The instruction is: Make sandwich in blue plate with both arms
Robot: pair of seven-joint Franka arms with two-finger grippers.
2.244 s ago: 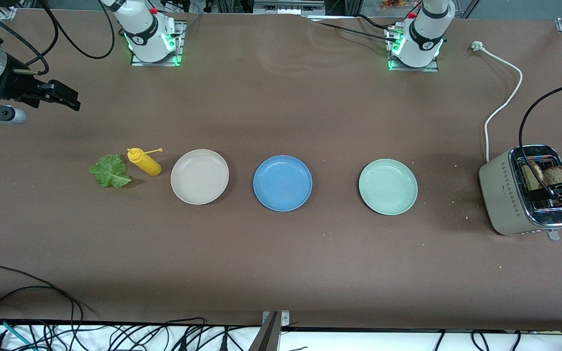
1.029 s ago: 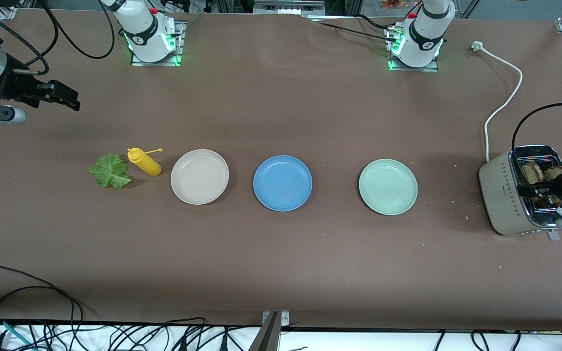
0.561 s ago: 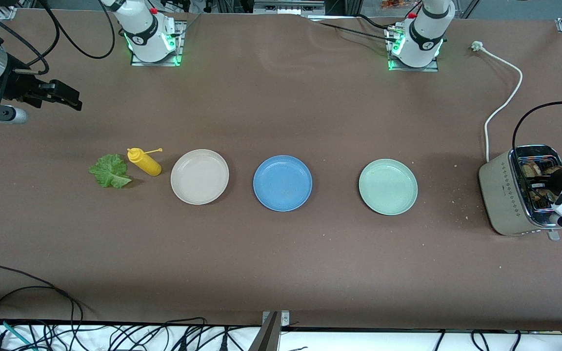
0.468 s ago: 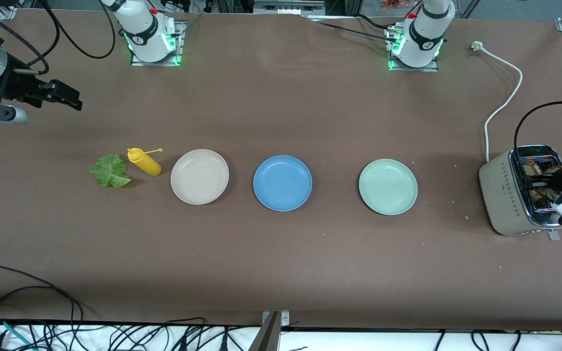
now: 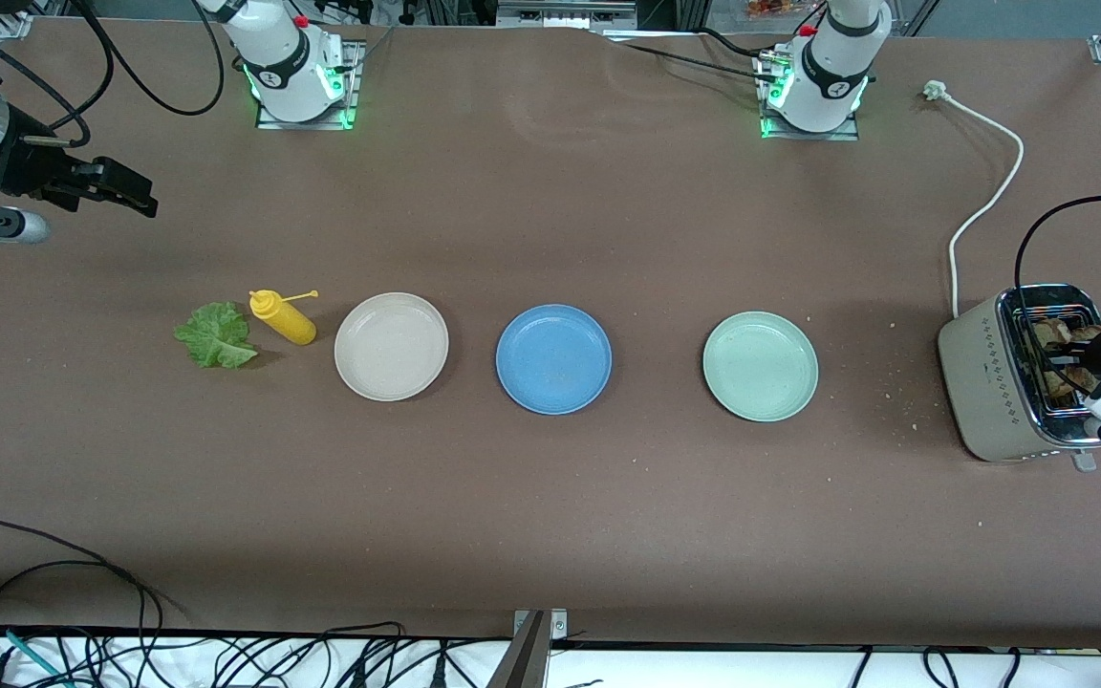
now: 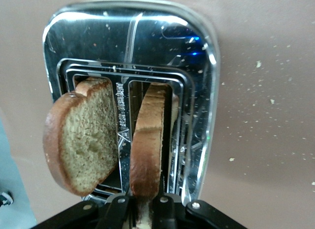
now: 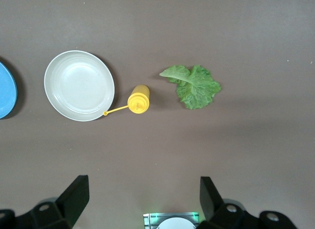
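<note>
Left gripper (image 6: 139,209) is clamped on the upright bread slice (image 6: 146,145) in the toaster (image 5: 990,382), at three o'clock from the blue plate (image 5: 553,359), presumably ready to lift. Right gripper (image 5: 120,194) waits, jaws spread, above the lettuce (image 5: 216,334).

I count three plates on the surface (image 5: 550,535): one beige-white plate (image 5: 391,346), one blue plate (image 5: 553,358), one mint-green plate (image 5: 760,366). I see two bread slices (image 6: 83,135) in one toaster (image 5: 995,382). There is one lettuce leaf (image 5: 216,334), one yellow squeeze bottle (image 5: 285,319), one white power cord (image 5: 985,191), and two arms' bases (image 5: 297,76).
</note>
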